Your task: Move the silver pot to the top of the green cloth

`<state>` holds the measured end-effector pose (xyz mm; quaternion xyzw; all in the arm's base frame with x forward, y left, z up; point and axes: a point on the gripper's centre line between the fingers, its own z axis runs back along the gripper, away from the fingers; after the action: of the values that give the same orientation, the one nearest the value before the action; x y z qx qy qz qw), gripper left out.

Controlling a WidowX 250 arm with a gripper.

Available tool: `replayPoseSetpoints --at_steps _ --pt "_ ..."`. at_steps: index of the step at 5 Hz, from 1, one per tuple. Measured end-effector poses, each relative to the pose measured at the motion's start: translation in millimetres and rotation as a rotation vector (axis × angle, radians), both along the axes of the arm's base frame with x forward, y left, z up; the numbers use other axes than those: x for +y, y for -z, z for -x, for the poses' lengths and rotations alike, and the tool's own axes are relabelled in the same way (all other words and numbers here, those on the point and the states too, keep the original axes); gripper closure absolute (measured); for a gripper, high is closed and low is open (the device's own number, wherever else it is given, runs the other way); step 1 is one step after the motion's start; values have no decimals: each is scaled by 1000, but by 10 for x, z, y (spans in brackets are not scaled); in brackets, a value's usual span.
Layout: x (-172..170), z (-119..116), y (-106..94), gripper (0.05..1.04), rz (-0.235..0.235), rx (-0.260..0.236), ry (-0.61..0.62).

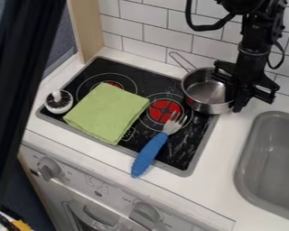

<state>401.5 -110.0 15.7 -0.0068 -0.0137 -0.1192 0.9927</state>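
Note:
The black gripper (pixel 239 95) hangs at the right side of the silver pot (pixel 208 106), overlapping its right rim and hiding part of it. It holds the rim. The pot is at the back right of the black stove top, with its open side up and its wire handle pointing to the back left. A folded green cloth (pixel 107 113) lies flat on the left part of the stove, apart from the pot.
A fork with a blue handle (pixel 150 153) lies across the stove's front right, between cloth and pot. A small black-and-white round object (pixel 58 102) sits at the stove's left edge. The grey sink (pixel 273 158) is on the right, and a tiled wall (pixel 165 34) stands behind.

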Motion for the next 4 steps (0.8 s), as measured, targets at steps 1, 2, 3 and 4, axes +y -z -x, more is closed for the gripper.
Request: replayPoseSetpoints --at_steps 1,2,3,4 --pt "13 116 -260 999 46 -34 -25" --pt "230 256 -681 1003 71 -100 -70" --pt "522 458 -870 1003 79 -116 -135" --pt "797 719 -846 1003 35 -100 -198"
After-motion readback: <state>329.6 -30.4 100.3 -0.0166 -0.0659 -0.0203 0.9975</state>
